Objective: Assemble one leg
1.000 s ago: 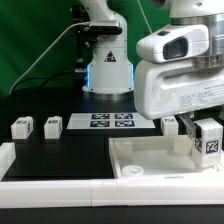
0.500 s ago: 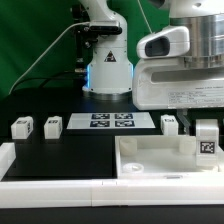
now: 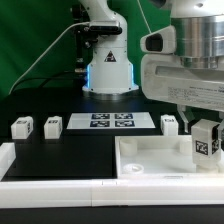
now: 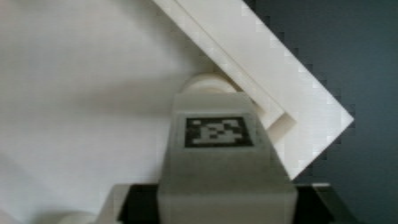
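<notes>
My gripper (image 3: 206, 132) is shut on a leg (image 3: 207, 143), a small white block with a black-and-white tag. It holds the leg upright over the near right corner of the white tray-like piece (image 3: 150, 165). In the wrist view the leg (image 4: 221, 140) stands between the dark fingers (image 4: 143, 203), its end at a round corner socket by the tray's rim (image 4: 267, 70). I cannot tell whether the leg touches the socket. Three other legs lie on the black table: two at the exterior view's left (image 3: 21, 127) (image 3: 52, 125) and one behind the tray (image 3: 170, 123).
The marker board (image 3: 110, 121) lies flat at the back middle, in front of the arm's base (image 3: 108, 70). A white rail (image 3: 60, 190) runs along the table's front edge, with a raised end at the exterior view's left.
The wrist has turned with the leg still held at the tray's right corner. The tray has swung and shifted a little toward the exterior view's right.
</notes>
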